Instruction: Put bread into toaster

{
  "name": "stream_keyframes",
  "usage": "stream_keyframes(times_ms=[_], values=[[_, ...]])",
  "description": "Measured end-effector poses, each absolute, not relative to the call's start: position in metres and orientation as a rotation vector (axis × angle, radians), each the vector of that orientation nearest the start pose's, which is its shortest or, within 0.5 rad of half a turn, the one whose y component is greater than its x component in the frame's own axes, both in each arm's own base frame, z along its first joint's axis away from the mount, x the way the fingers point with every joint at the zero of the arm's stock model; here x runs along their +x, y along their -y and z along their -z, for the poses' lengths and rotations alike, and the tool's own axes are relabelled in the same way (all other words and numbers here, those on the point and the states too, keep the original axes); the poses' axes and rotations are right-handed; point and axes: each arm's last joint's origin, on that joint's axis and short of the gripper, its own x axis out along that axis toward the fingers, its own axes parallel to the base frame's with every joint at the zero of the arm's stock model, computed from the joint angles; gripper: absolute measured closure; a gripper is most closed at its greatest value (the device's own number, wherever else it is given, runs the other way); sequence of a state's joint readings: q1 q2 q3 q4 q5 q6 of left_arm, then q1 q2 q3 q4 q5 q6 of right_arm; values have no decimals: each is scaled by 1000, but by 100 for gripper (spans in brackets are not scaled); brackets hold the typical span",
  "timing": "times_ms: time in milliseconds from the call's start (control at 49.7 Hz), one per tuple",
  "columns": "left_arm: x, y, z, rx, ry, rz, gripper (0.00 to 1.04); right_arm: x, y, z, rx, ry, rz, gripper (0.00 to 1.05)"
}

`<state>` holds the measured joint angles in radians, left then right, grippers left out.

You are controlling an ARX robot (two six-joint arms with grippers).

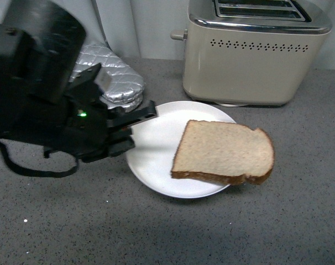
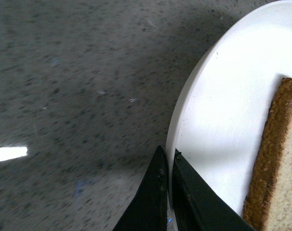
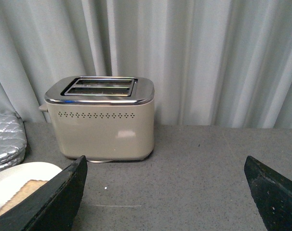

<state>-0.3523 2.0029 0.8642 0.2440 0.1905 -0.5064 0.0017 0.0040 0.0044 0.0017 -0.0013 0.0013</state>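
A slice of brown bread (image 1: 223, 152) lies on a round white plate (image 1: 156, 149), overhanging its right rim; its crust also shows in the left wrist view (image 2: 276, 168) and the right wrist view (image 3: 20, 192). My left gripper (image 1: 135, 122) is shut on the plate's left rim (image 2: 184, 125), its jaws pinching the edge (image 2: 169, 166). The cream toaster (image 1: 253, 52) stands behind the plate, its two chrome slots empty (image 3: 100, 86). My right gripper (image 3: 165, 163) is open and empty, low over the counter, facing the toaster; it is out of the front view.
Silver quilted oven mitts (image 1: 109, 80) lie at the back left, behind my left arm, and show in the right wrist view (image 3: 6, 142). The counter is grey speckled stone (image 1: 267, 221). A pale curtain (image 3: 208, 57) hangs behind the toaster.
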Motion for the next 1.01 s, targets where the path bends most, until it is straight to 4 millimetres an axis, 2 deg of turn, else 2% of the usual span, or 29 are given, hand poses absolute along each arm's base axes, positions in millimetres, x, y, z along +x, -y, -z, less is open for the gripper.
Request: stream_keyframes(times_ms=[342,483,543,664,784,1005], values=[[357,217,-49,-383,-1040,246,102,98,0,-165,1,2,-3,10],[359,238,-47,-393,-1061,261,102,98,0,-165,1,2,-3,10],[356,240,-45,-397,-1079,262,100,98,0,-165,1,2,-3,10],[352,237,-48,-421,-1053,256,77,98,0,-165,1,2,-3,10],[349,229,-57,-435,-1009,226,62,98,0,-165,1,2,-3,10],[343,197,-96,-471,-773,118,31,98,0,-165,1,2,-3,10]])
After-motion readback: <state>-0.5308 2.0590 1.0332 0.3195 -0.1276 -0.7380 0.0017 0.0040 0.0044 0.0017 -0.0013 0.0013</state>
